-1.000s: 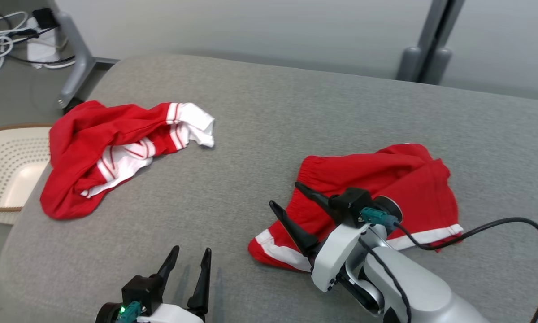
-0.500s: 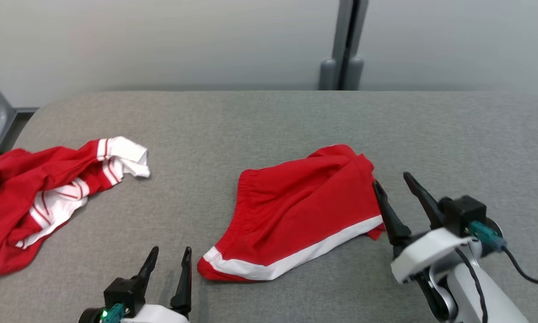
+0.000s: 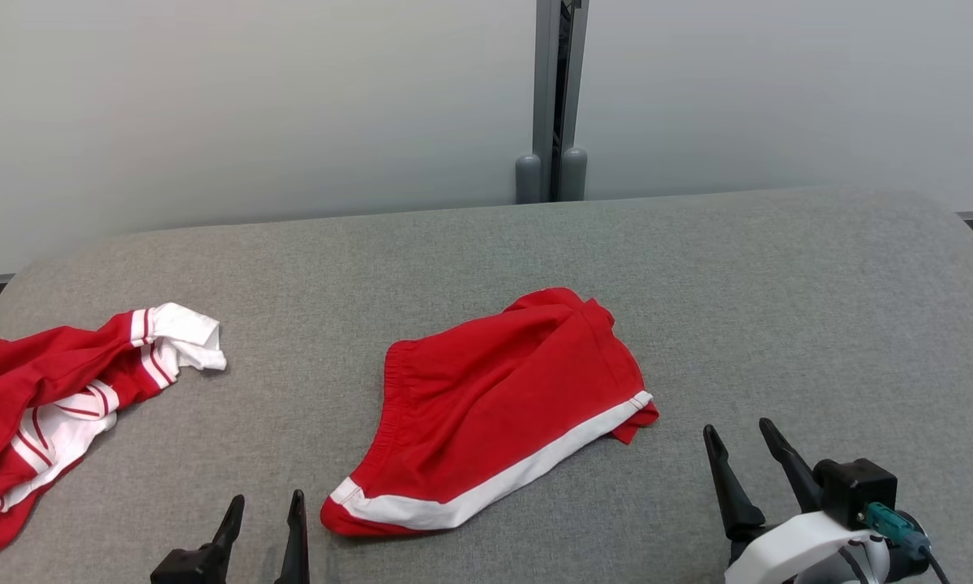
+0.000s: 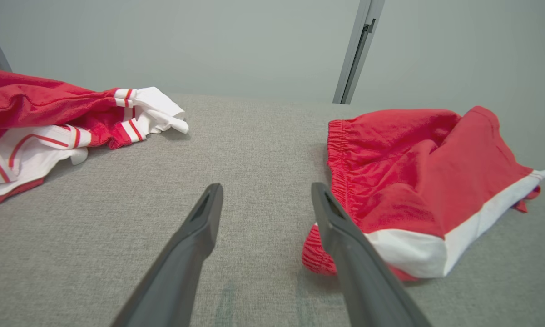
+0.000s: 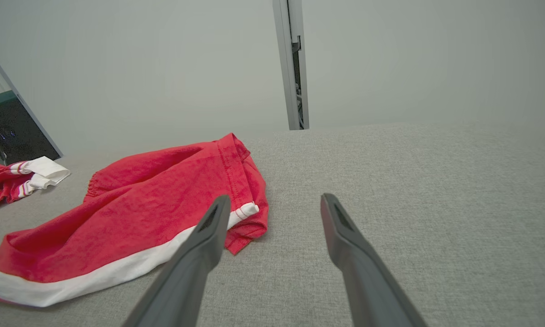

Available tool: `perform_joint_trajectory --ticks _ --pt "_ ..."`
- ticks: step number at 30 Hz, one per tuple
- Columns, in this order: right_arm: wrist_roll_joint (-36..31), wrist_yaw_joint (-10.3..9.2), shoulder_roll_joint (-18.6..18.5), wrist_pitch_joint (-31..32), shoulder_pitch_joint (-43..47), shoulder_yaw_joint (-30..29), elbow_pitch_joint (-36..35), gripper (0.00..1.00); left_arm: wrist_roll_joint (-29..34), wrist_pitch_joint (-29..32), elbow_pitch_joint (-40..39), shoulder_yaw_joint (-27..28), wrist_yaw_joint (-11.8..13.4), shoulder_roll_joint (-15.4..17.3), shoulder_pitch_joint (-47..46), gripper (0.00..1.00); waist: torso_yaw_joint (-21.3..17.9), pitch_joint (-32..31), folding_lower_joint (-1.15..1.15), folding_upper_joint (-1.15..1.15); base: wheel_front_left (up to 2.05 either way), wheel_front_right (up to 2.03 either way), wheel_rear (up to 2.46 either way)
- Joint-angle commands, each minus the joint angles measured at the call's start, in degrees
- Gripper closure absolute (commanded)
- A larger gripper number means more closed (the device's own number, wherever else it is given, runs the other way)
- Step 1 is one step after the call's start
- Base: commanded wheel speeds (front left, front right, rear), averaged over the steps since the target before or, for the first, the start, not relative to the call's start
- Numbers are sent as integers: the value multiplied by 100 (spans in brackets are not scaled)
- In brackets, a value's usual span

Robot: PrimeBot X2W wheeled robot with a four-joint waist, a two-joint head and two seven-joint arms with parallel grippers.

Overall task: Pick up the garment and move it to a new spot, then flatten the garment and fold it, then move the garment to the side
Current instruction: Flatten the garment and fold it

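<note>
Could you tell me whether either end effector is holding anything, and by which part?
Nothing is held: the left end effector and right end effector are both open, beside the red shorts.

Red white-trimmed shorts (image 3: pixel 486 414), loosely rumpled, mid-cushion

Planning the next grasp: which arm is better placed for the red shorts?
Probably left: the left gripper, jaws open, sits beside a striped corner of the shorts; the right gripper stands farther off.

striped red-white cloth (image 3: pixel 49 381): crumpled, left | post (image 3: pixel 545 81): behind grey surface (image 3: pixel 778 284)
</note>
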Motion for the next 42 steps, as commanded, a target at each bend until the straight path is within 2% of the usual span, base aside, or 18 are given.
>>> perform_joint_trajectory --ticks 1,7,18,24,27,29,33,36,38,42 --pt "47 -2 -3 -28 71 -34 41 0 44 -11 -14 40 11 23 103 0 -28 -38 0 0 0 0 0" --pt "6 -2 16 -28 120 34 98 0 22 -11 -21 -4 -43 22 168 0 -46 -81 0 0 0 0 0" --pt "137 -2 16 -28 -92 317 178 0 -601 -11 520 -372 -669 23 -351 0 -102 257 0 0 0 0 0" --pt "154 -2 16 -28 -189 361 233 0 -1016 -11 1073 -514 -862 24 -772 0 -136 423 0 0 0 0 0" --pt "149 -2 18 -28 -203 342 249 0 -1206 -10 1430 -644 -910 24 -953 0 -121 467 0 0 0 0 0" --pt "164 -2 17 -29 -197 355 254 0 -1384 -11 1606 -942 -912 45 -1106 0 -112 486 0 0 0 0 0" --pt "201 -2 16 -29 -238 394 268 0 -1965 -6 1682 -1630 -903 290 -1267 0 -73 524 0 0 0 0 0" --pt "227 -2 18 -29 -252 405 266 0 -2204 -4 1647 -1925 -904 399 -1343 0 -46 543 0 0 0 0 0" --pt "222 -2 14 -29 -259 390 259 0 -2402 -6 1574 -2078 -905 518 -1423 11 -9 564 0 0 0 0 0" --pt "226 -2 14 -29 -290 384 282 0 -2563 -8 1445 -2228 -906 649 -1413 9 60 586 0 0 0 0 0"
